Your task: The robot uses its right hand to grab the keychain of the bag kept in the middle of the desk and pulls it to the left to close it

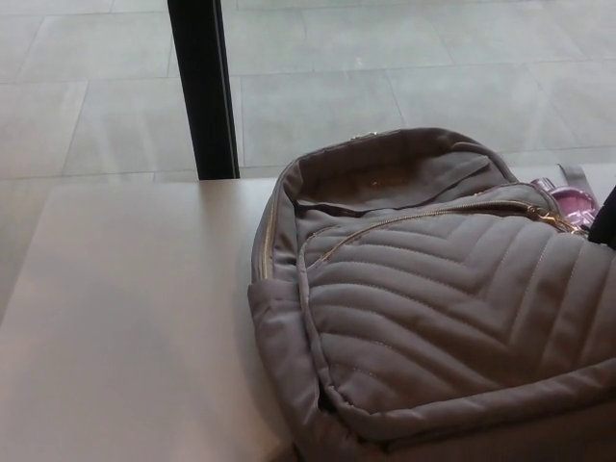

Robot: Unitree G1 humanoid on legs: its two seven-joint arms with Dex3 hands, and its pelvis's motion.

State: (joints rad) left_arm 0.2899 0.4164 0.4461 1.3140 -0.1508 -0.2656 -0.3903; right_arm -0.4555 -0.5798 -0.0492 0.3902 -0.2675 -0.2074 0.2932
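Observation:
A grey quilted backpack lies on the white desk, its top toward the window. A gold zipper line curves across the front pocket and ends at a gold pull on the right. A pink keychain peeks out just behind that pull, partly hidden by the bag. Only a sliver of my black right hand shows at the right edge, next to the keychain. I cannot see whether it touches the keychain. My left hand does not show.
A black window post stands behind the desk's far edge, with a tiled floor beyond the glass. A grey strap sticks out behind the bag at the right. The desk's left half is bare white surface.

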